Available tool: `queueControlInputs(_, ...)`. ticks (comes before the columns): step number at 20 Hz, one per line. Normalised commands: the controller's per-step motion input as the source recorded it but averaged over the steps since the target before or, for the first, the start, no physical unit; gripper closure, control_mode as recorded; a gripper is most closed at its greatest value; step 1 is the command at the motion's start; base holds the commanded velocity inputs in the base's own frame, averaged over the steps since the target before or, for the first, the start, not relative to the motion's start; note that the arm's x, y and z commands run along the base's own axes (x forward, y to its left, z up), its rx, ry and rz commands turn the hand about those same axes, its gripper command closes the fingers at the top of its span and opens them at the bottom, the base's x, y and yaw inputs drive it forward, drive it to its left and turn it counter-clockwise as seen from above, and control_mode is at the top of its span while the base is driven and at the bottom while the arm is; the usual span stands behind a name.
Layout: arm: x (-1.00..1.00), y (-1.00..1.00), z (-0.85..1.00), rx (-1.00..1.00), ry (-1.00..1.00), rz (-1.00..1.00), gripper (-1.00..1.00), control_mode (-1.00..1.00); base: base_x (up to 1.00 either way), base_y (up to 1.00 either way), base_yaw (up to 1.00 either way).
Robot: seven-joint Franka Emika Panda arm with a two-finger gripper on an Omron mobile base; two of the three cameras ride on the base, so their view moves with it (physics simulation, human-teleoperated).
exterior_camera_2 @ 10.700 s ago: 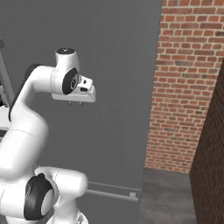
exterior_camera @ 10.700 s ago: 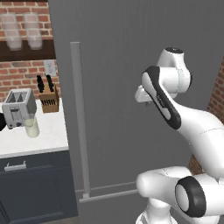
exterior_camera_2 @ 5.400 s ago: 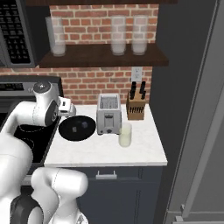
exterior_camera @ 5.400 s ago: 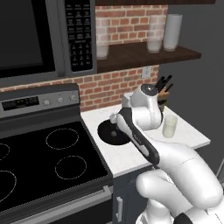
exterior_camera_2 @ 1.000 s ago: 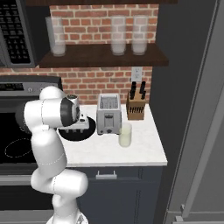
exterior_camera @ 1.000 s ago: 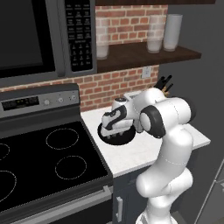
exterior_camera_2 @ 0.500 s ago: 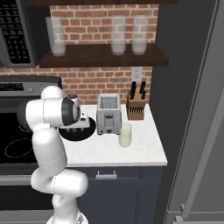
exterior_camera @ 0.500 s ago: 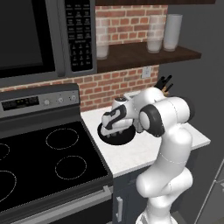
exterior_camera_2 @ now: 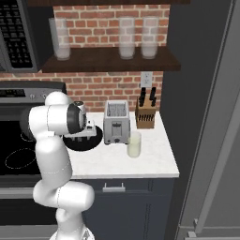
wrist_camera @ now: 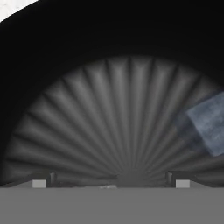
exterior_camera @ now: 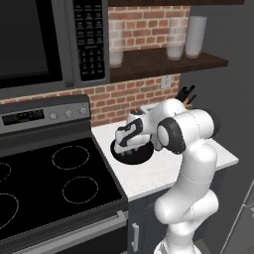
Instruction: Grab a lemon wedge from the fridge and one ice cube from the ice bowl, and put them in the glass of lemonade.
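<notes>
One cube off to the right of the fingers

Gripper sits low inside the ice bowl, fingers spread and holding nothing. One ice cube lies on the bowl floor beyond the right fingertip, outside the gap, but another is already between the fingers, so no shift seems needed.

There is one black ice bowl, two ice cubes, one toaster, one glass of lemonade, one knife block, and three tall glasses on the shelf.
</notes>
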Motion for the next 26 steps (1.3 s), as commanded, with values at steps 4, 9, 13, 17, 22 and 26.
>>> queueControlInputs(4,0.00,0.02,-0.06,0.00,-0.04,0.02,-1.00,-1.00,0.00,0.00,0.00)
queueControlInputs(9,0.00,0.00,-0.07,0.00,-0.01,0.03,-1.00,-1.00,0.00,0.00,0.00)
queueControlInputs(13,0.00,0.00,-0.09,0.00,0.00,0.03,-1.00,-1.00,0.00,0.00,0.00)
queueControlInputs(17,0.00,0.00,-0.08,0.00,0.00,0.01,-1.00,-1.00,0.00,0.00,0.00)
queueControlInputs(22,0.00,0.00,-0.05,0.00,0.00,0.00,1.00,-1.00,0.00,0.00,0.00)
queueControlInputs(26,0.00,0.00,-0.04,0.00,0.00,0.00,1.00,-1.00,0.00,0.00,0.00)
